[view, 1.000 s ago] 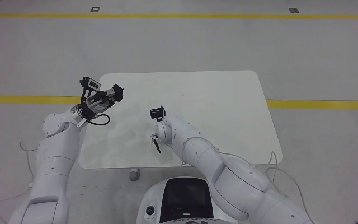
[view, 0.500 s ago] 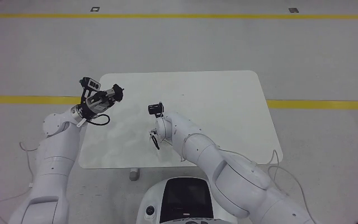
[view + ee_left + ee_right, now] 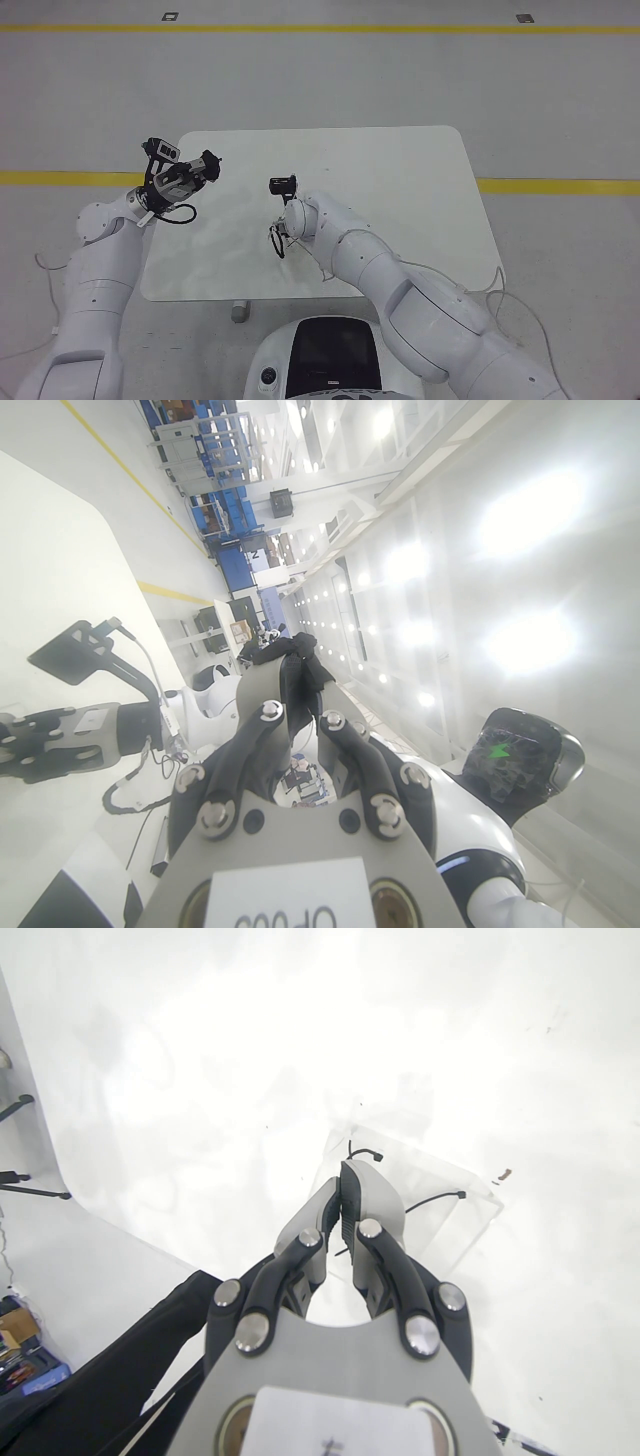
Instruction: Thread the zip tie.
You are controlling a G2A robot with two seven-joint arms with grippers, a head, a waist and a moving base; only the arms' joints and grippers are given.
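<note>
My right gripper (image 3: 341, 1188) (image 3: 277, 240) is shut above a clear shallow tray (image 3: 480, 1178) near the front left of the white table (image 3: 400, 180). A thin black zip tie (image 3: 361, 1152) curls out right at its closed fingertips and seems pinched there. Another black zip tie (image 3: 434, 1198) lies in the tray, partly hidden under a finger. My left gripper (image 3: 300, 655) (image 3: 208, 163) hangs in the air over the table's left edge, pointing roughly level, tilted slightly upward. It is shut on a small crumpled black piece (image 3: 306, 646) that I cannot identify.
The tabletop to the right of and beyond the tray is bare white surface (image 3: 400, 220). A dark sleeve-like strip (image 3: 100, 1363) shows beside the table's near edge in the right wrist view.
My right gripper has shifted a little toward the table's far side and slightly right, staying shut. The left arm has not moved.
</note>
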